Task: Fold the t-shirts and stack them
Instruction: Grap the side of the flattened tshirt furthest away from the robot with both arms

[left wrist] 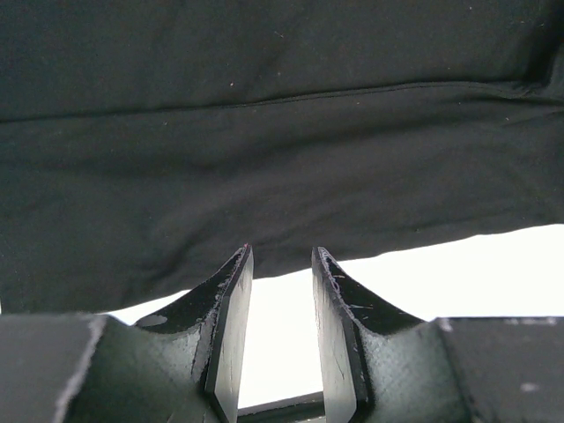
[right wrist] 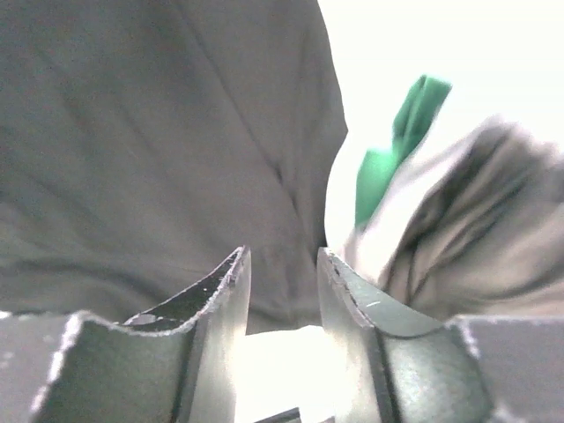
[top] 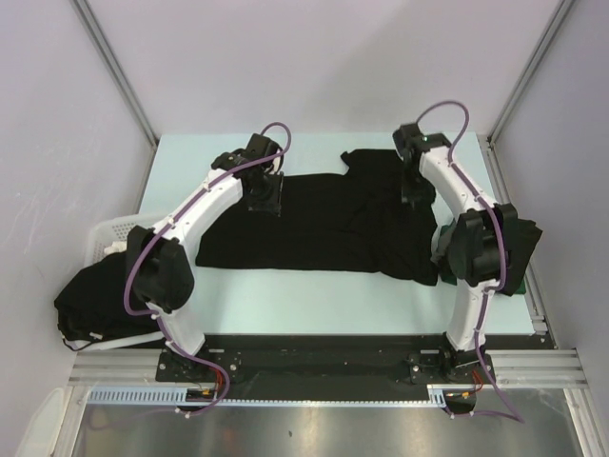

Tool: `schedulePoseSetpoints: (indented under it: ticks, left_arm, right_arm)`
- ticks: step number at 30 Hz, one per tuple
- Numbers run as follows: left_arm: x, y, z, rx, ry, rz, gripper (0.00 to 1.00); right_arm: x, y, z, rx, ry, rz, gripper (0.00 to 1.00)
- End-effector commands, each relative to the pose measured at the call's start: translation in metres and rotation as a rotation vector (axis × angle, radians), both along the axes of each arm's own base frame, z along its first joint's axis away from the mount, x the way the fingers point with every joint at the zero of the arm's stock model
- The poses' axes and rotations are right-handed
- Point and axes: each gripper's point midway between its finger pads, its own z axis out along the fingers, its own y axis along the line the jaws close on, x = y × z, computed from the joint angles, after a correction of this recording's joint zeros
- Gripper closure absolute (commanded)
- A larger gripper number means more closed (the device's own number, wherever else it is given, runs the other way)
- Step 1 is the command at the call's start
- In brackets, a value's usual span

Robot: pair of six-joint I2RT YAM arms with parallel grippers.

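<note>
One black t-shirt (top: 324, 224) lies spread across the middle of the table, wrinkled at its right end. My left gripper (top: 266, 200) hovers at the shirt's near edge, left of its middle, open and empty. In the left wrist view its fingers (left wrist: 282, 256) stand apart over bare table, with the shirt's hem (left wrist: 264, 159) just beyond the tips. My right gripper (top: 416, 195) is over the shirt's far right part, open and empty. In the right wrist view its fingers (right wrist: 282, 256) are apart and the shirt (right wrist: 159, 132) fills the left.
A white slotted basket (top: 109, 238) stands at the left edge, with more black shirts (top: 95, 300) heaped over its near side. A dark cloth pile with a green piece (top: 519, 252) lies at the right edge; it also shows in the right wrist view (right wrist: 397, 159).
</note>
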Motion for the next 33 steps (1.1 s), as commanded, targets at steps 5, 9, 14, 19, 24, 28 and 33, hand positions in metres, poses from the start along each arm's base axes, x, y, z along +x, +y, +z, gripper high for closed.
schedulePoseSetpoints:
  ticks: [5, 9, 14, 19, 24, 28, 33]
  left_arm:
    - [0.001, -0.003, 0.01, -0.025, -0.02, 0.02, 0.61]
    - [-0.003, -0.001, 0.009, -0.023, -0.011, 0.043, 0.61]
    - [-0.013, 0.001, 0.004, -0.031, 0.009, 0.065, 0.6]
    - [-0.019, 0.002, -0.001, -0.037, 0.023, 0.082, 0.59]
    - [-0.025, 0.003, -0.008, -0.018, 0.05, 0.094, 0.58]
    - [-0.029, 0.003, -0.009, -0.004, 0.062, 0.096, 0.58]
    - [-0.031, 0.001, -0.003, -0.007, 0.06, 0.094, 0.58]
  right_arm:
    - [0.121, -0.004, 0.017, -0.039, -0.184, 0.089, 0.57]
    - [0.173, -0.006, 0.004, 0.036, -0.276, 0.107, 0.58]
    - [0.203, 0.001, -0.017, 0.112, -0.356, 0.161, 0.58]
    - [0.236, 0.016, -0.014, 0.137, -0.463, 0.251, 0.56]
    - [0.259, 0.023, -0.017, 0.207, -0.533, 0.277, 0.51]
    - [0.271, 0.033, -0.03, 0.246, -0.56, 0.317, 0.49]
    - [0.283, 0.032, -0.04, 0.249, -0.598, 0.323, 0.43]
